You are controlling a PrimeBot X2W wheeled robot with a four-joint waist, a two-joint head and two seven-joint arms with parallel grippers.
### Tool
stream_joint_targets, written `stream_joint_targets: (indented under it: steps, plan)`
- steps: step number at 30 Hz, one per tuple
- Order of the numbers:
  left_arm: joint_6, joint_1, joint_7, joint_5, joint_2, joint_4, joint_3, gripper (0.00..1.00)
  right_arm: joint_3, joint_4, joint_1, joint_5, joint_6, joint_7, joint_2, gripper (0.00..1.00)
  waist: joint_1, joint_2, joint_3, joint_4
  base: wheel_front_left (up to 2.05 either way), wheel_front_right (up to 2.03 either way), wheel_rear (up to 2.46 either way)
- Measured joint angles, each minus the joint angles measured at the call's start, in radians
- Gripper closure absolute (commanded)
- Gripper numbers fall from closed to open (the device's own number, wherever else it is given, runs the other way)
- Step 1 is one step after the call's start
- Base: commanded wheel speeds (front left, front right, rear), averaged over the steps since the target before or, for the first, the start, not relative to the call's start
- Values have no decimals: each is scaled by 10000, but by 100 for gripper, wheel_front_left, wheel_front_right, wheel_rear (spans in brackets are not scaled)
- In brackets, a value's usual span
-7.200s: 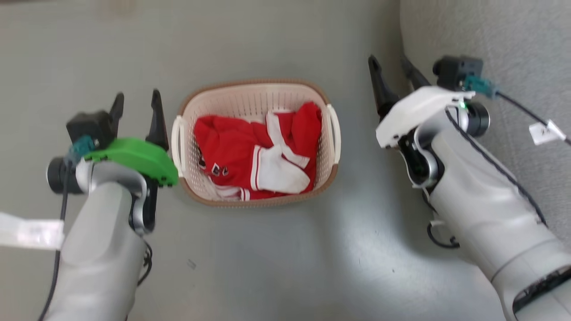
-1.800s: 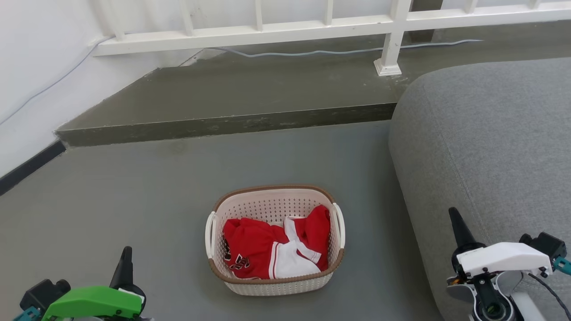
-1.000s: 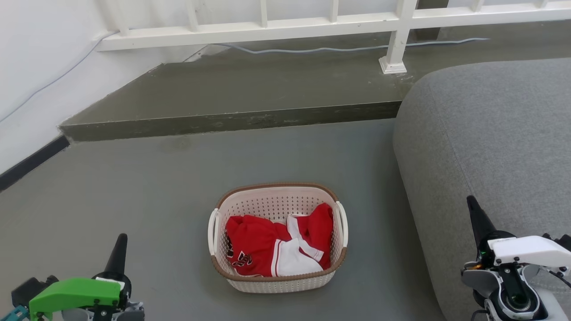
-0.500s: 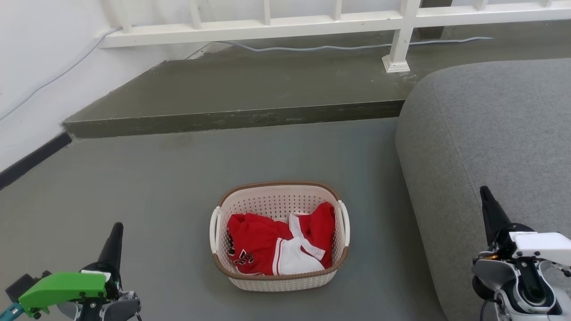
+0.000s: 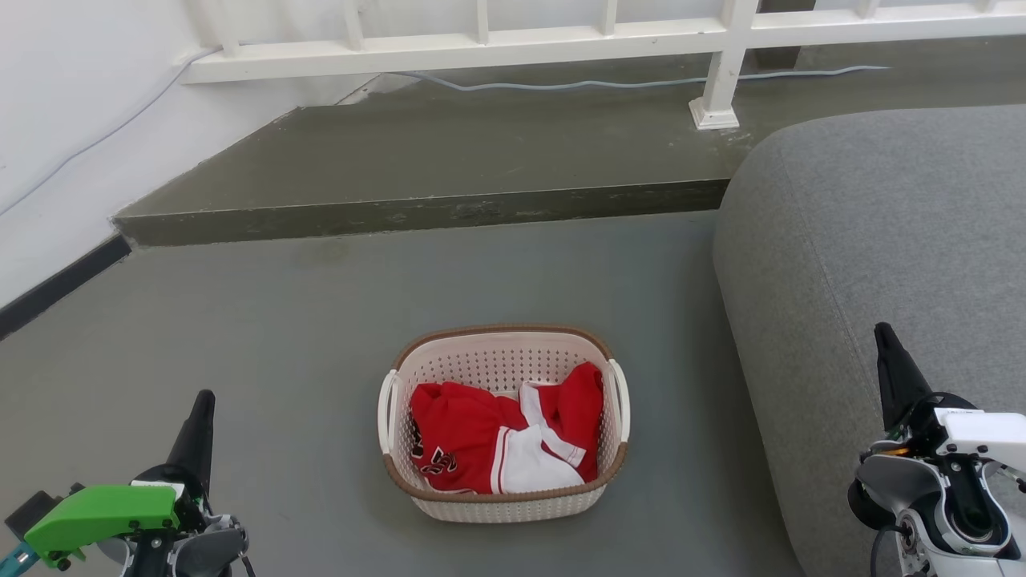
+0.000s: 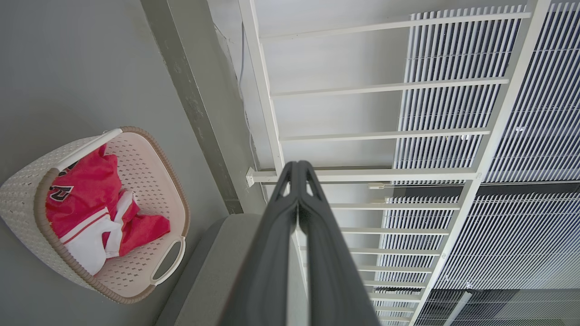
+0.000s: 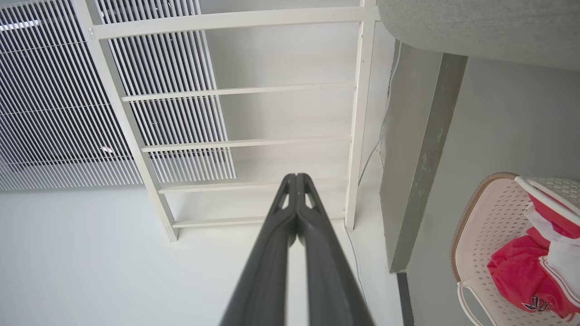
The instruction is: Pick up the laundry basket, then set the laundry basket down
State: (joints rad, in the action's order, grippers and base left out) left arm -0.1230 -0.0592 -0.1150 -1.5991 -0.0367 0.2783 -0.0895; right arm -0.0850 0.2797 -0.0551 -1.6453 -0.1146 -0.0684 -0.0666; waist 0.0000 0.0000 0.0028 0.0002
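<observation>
The laundry basket (image 5: 505, 508) stands on the grey floor in the middle of the head view, cream and perforated with a brown rim and two white side handles. A red and white garment (image 5: 481, 437) lies inside it. My left gripper (image 5: 202, 405) is shut at the lower left, well apart from the basket. At the lower right, in front of the sofa, my right gripper (image 5: 886, 343) is shut too and also apart from it. In the left wrist view the left gripper (image 6: 298, 165) points at the railing, the basket (image 6: 149, 163) off to its left. In the right wrist view the right gripper (image 7: 297, 176) holds nothing, the basket (image 7: 491, 203) at the right edge.
A grey sofa (image 5: 866, 240) fills the right side, close to the basket. Behind the basket runs a raised concrete step (image 5: 417, 160) with a white railing (image 5: 481, 44) and a cable (image 5: 577, 82) on it. A white wall (image 5: 64, 120) closes the left.
Earlier both grippers stood open beside the basket's handles; since then the camera has risen. The shut grippers are now holding still. The basket stays on the floor.
</observation>
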Motion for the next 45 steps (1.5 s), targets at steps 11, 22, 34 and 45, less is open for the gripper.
stream_joint_targets:
  steps: [11,22,34,45]
  plan:
    - [0,-1,0,0,2,-2,0,100,-6,4,0,0,0,-2,0,100,0,0,-1,-1,0,0,0]
    - [0,-2,0,0,2,-2,2,100,-12,10,-1,-2,0,-2,0,100,0,0,-1,-2,0,0,0]
    - [0,-2,2,0,2,-4,4,100,-19,15,-1,0,-27,-21,2,100,0,0,-1,-2,0,0,0]
    - [0,-2,2,0,2,-6,6,100,-23,23,-1,0,-27,-27,2,100,0,0,-1,-3,0,0,0]
